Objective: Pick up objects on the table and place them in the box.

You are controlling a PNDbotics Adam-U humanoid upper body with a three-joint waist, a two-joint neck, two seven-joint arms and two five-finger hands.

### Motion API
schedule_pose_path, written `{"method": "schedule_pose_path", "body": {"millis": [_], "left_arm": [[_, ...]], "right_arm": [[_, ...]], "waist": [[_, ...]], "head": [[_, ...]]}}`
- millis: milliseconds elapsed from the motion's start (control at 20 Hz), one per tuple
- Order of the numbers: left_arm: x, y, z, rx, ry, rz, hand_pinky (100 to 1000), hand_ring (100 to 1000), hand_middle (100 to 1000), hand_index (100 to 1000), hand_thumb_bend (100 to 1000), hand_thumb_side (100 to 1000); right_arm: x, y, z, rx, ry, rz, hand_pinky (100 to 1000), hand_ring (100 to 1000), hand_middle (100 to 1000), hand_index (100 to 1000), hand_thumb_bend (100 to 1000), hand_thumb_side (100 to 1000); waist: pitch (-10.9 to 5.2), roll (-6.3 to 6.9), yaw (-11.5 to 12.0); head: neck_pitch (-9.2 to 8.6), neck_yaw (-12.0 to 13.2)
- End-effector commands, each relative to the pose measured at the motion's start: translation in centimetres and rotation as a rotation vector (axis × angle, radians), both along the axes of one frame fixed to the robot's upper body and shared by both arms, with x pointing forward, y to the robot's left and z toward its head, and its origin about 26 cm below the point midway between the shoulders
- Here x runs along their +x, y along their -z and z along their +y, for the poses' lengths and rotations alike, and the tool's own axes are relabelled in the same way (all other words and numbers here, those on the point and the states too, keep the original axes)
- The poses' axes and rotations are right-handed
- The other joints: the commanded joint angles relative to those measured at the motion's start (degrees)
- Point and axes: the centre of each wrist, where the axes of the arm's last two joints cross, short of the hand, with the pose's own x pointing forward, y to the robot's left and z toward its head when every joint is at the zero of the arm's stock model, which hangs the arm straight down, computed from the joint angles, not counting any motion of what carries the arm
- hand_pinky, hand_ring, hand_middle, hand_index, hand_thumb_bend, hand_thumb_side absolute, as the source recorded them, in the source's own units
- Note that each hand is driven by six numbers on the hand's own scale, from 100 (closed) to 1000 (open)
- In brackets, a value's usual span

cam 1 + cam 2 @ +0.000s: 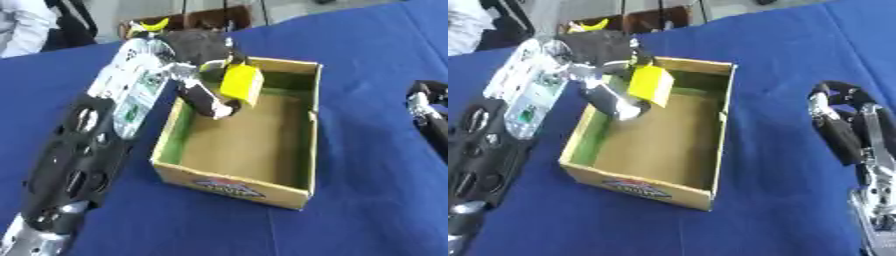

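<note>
While reaching in from the left over the blue surface (367,60), left robot hand (197,75) at the box's far-left corner, fingers and thumb pinched on a yellow block (241,82). Block held tilted, above the inside of the open cardboard box (302,145), not touching its floor. Box standing on the surface, brown inside, green along the inner walls, printed label on its front. Further right, right robot hand (842,127) resting apart from the box, fingers relaxed and holding nothing.
</note>
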Motion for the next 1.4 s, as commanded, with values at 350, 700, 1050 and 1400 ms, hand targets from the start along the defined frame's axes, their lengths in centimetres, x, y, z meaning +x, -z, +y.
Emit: {"method": "schedule_pose_path", "body": {"millis": [350,700,1050,1400], "left_arm": [[2.2,3.1,-0.1,0.041,-0.073,0.070,301,464,497,663,100,455],[2.7,4.2,-0.2,0.041,-0.074,0.084,449,614,669,845,100,537],[2.4,3.2,-0.1,0.128,-0.083,0.039,766,894,942,1000,583,669],[1.3,0.8,0.1,0.185,-0.148,-0.051,819,936,1000,1000,719,685]], "right_arm": [[-0.2,-1.3,0.0,0.002,-0.003,-0.046,866,995,576,819,100,674],[-0.2,-1.4,0.0,0.006,-0.003,-0.051,867,995,576,818,100,674],[-0.2,-1.4,0.0,0.008,-0.005,-0.048,866,994,575,817,100,672],[-0.3,-1.2,0.1,0.011,-0.007,-0.046,866,994,576,816,100,666]], "waist": [[-0.43,-0.33,-0.6],[-0.13,-0.31,-0.9],[-0.38,-0.41,-0.7],[-0.89,-0.65,-0.6]], "head": [[-2.04,0.4],[-2.39,0.5],[-2.44,0.4],[-2.56,0.5]]}}
